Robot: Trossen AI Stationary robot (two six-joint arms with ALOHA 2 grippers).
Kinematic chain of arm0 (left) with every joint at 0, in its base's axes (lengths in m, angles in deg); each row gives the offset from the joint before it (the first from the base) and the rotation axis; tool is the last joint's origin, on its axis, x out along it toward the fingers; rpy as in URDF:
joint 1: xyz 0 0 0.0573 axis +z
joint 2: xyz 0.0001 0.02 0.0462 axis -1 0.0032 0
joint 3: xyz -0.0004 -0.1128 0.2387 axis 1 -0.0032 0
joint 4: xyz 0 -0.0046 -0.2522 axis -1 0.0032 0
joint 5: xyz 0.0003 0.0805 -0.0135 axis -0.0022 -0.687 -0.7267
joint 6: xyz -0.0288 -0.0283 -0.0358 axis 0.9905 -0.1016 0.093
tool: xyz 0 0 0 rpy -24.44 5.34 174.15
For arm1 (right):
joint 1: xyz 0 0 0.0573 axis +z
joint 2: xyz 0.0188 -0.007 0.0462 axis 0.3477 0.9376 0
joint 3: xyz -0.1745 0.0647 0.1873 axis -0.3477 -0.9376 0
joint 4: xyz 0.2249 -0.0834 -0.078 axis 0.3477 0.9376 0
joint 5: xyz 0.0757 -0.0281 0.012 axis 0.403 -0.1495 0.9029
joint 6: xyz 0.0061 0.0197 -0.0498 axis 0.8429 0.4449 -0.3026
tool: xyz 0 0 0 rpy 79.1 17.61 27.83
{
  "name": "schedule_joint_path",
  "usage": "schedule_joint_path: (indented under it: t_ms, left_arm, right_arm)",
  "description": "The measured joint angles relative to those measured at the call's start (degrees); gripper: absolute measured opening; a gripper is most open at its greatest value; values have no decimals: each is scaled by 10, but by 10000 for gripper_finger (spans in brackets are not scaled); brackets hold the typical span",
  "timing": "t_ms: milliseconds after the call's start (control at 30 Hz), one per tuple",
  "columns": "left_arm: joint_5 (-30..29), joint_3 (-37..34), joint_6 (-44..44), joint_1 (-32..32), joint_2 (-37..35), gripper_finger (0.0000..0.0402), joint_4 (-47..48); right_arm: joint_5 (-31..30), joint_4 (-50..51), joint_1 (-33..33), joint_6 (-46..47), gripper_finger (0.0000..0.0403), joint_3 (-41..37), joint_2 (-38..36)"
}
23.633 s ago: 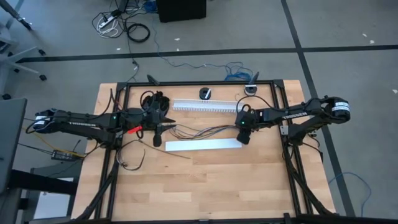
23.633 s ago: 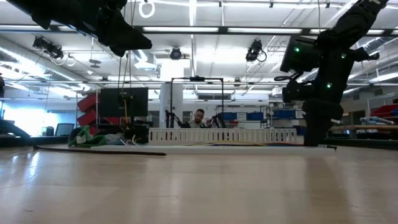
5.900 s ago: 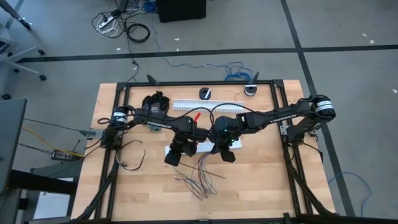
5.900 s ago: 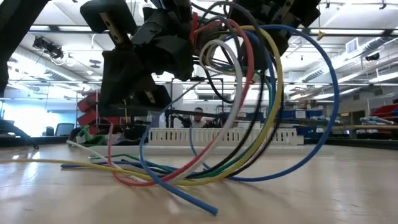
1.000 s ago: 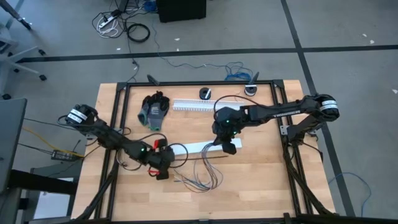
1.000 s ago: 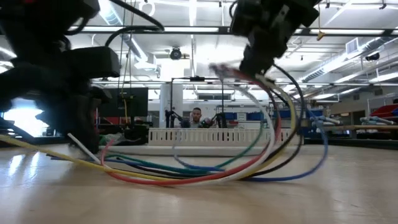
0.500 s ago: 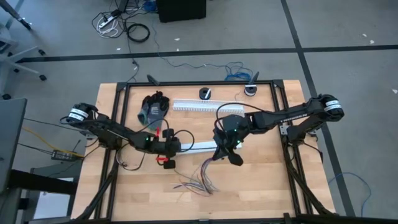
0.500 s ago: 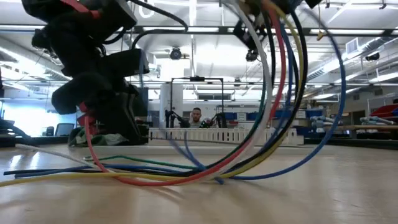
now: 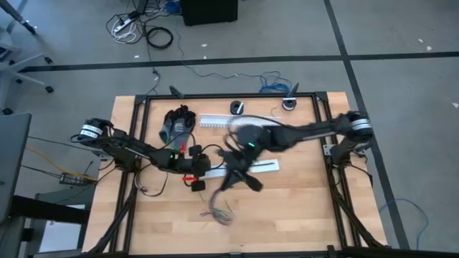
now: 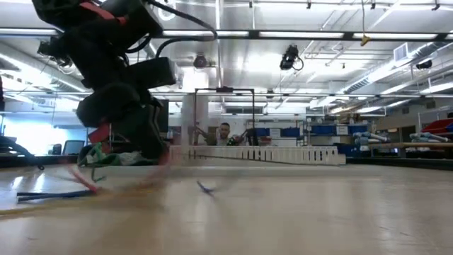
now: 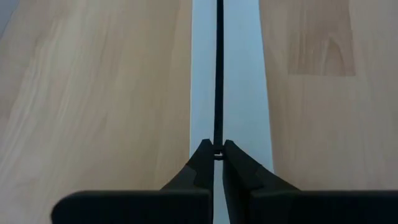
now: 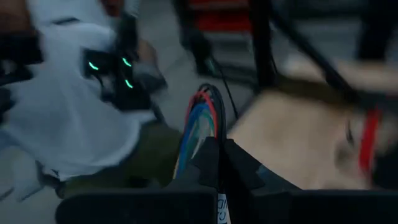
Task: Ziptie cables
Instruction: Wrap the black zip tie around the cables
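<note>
The cables (image 9: 219,211) are a bundle of thin coloured wires: red, blue, dark. They trail from my right gripper (image 9: 240,172), which is shut on them above the table's middle, blurred with motion. In the right wrist view the cables (image 12: 200,118) arc away from the gripper (image 12: 219,158). My left gripper (image 9: 206,168) stands at the left end of a flat white strip (image 9: 265,166), shut on a thin black zip tie (image 11: 218,74). The low view shows the left arm (image 10: 117,78) and blurred cable ends (image 10: 74,185). My left gripper pinches the black zip tie's near end (image 11: 217,148) between its two fingertips, slanting down from the table's left. The tie runs straight away from the fingers, along the white strip (image 11: 242,93). My right gripper pinches the wire bundle (image 12: 208,134) between its two fingers. The wires hang below it, their free ends (image 9: 217,213) down at the table.
A white slotted duct (image 9: 229,122) lies along the far side, with a dark-and-green lump (image 9: 177,125) at its left end. Two small round things (image 9: 237,107) (image 9: 289,102) sit by the far rail. Black frame rails (image 9: 136,143) border the tabletop. A person (image 10: 225,132) is far behind.
My right gripper has risen and swung toward the table's left, tipping up, with the cables. Their tall loops have been drawn up, and the free ends drag along the table. My left gripper has come down toward the white strip, and shut.
</note>
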Motion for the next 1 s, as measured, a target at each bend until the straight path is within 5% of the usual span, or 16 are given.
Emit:
schedule_joint_path:
  t_ms: [133, 300, 567, 800, 1000]
  left_arm:
    - [3, 0, 0, 0, 0, 0, -4]
    - [7, 0, -6, 0, 0, 0, -7]
    - [18, 0, -30, 5, 0, 0, -29]
    - [69, 0, -91, 5, 0, 0, -50]
    - [109, -1, -141, 5, 9, 0, -77]
  right_arm:
    - [73, 109, 4, -57, 0, 179, 68]
    - [-82, 321, 19, -135, 0, 238, 67]
    - [-240, 421, 9, -65, 0, 130, 61]
    - [-251, 382, -11, -3, 0, -3, 36]
    - [-296, 361, -24, 60, 0, -112, -67]
